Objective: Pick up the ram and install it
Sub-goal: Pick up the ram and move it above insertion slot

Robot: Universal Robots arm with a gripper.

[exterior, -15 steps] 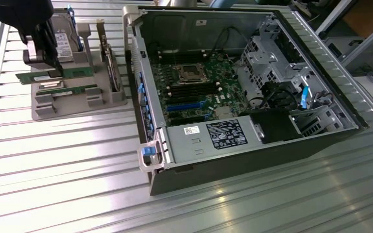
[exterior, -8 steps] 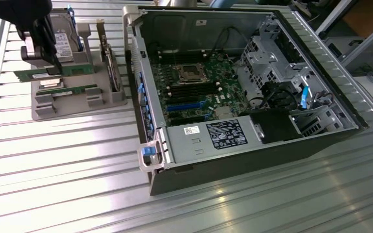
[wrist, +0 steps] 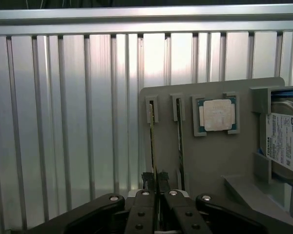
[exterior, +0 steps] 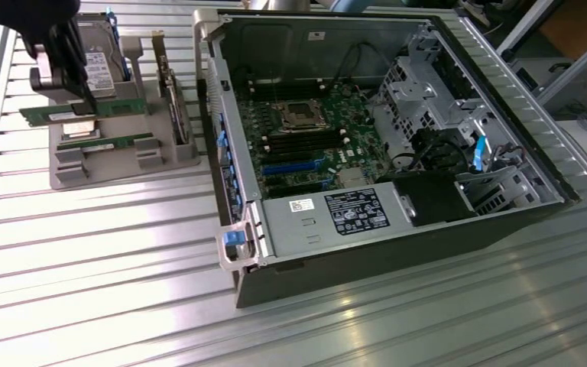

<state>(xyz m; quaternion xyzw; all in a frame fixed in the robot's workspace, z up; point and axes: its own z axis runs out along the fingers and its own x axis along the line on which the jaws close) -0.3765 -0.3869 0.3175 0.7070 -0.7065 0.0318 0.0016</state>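
There now, the black two-fingered gripper [wrist: 158,188] is clenched on the long thin green ram stick [exterior: 118,108], which is lifted out of the grey plastic holder [wrist: 219,156], where it stood on edge, likely so its flat faces could be pinched.

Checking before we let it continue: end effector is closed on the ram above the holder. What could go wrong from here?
1. A second stick sits in the next slot, close beside the ram; the end effector might catch it.
2. The hard drive stands close by the end effector; a sideways move could hit it.
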